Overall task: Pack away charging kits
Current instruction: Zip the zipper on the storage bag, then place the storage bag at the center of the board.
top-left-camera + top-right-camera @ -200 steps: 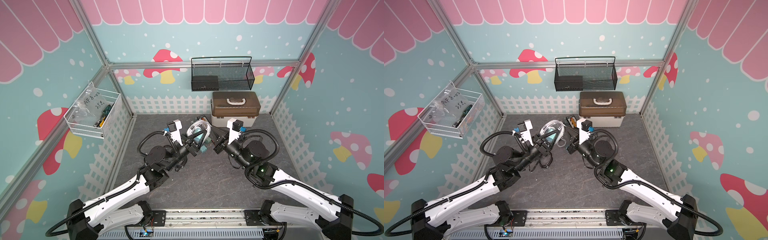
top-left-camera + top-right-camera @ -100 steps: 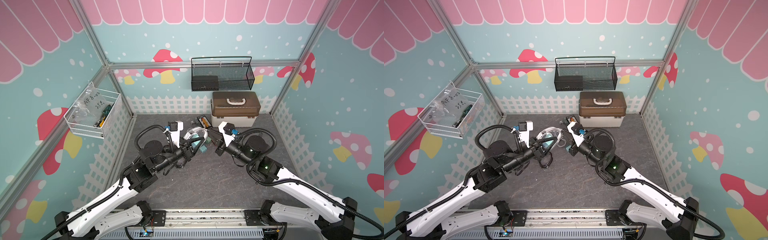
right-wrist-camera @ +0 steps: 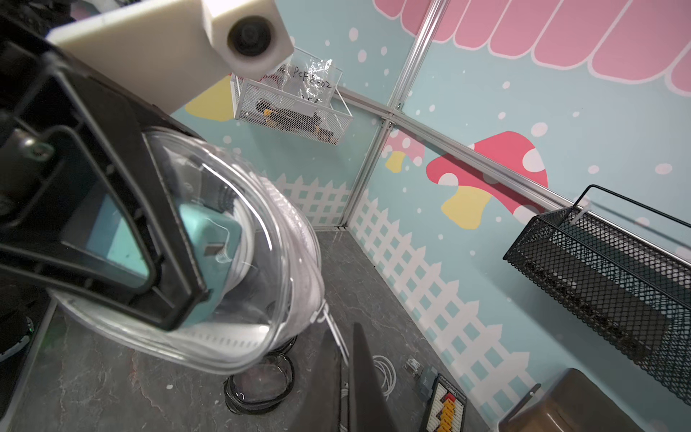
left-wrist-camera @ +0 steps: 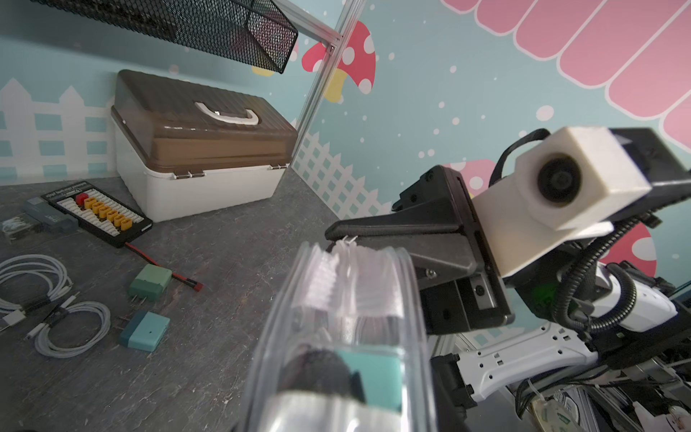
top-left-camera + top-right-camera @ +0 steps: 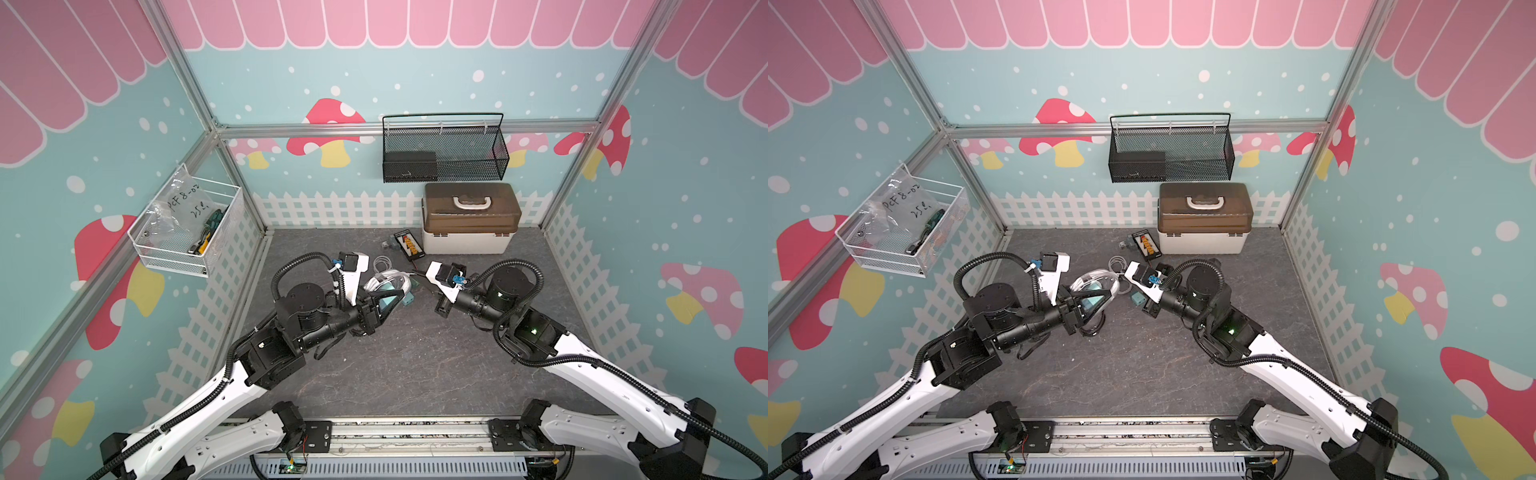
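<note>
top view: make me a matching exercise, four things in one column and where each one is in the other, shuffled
Things
1. clear container
2. black mesh basket
3. white wire basket
4. board with orange connectors

Places
A. flat on the table beside the white box
B. hung on the back wall
C. held in the left gripper
D. hung on the side wall at the robot's left

Pairs: 1-C, 2-B, 3-D, 4-A
</note>
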Motion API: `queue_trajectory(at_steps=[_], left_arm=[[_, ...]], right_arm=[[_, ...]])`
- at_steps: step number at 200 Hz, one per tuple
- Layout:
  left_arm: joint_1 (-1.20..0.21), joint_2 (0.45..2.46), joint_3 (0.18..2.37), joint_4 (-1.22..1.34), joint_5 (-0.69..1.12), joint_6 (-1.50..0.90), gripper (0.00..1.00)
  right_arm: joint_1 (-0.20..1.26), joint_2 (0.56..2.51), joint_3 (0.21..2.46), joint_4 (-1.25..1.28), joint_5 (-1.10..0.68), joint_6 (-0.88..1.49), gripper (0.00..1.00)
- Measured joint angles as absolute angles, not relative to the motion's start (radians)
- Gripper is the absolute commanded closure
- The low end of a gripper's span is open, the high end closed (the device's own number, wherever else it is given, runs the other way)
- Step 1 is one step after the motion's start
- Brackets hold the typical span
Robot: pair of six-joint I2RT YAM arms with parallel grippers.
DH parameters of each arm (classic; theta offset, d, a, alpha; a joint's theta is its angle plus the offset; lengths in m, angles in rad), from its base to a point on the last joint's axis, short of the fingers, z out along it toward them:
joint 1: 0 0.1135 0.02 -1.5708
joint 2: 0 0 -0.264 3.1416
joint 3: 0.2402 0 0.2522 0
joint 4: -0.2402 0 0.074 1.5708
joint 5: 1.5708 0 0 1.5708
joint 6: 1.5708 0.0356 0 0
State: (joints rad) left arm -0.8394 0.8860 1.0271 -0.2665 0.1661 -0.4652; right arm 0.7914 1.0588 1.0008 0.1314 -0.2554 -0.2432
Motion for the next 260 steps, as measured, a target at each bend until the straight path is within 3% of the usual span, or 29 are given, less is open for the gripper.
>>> queue_trajectory(at_steps=[97, 182, 218, 260], left_arm=[[-0.830, 0.971, 1.071, -0.372, 0.200, -0.441, 1.00], [-0.815, 0.986, 1.093, -0.415, 0.213, -0.436, 1.00], [-0.682, 0.968, 1.034, -0.443, 0.177, -0.454, 1.00], [-0.175, 0.966, 0.820, -0.390, 0.178, -0.558, 1.00]], right_arm=[[0.752, 1.113, 1.075, -0.001, -0.300, -0.390, 1.00], [0.720, 1.173, 1.162, -0.060, -0.480, -0.413, 1.00], [0.722, 1.231, 1.179, 0.019, -0.401, -0.341, 0.57], [0.722, 1.186, 1.055, 0.215, -0.138, -0.181, 0.12]])
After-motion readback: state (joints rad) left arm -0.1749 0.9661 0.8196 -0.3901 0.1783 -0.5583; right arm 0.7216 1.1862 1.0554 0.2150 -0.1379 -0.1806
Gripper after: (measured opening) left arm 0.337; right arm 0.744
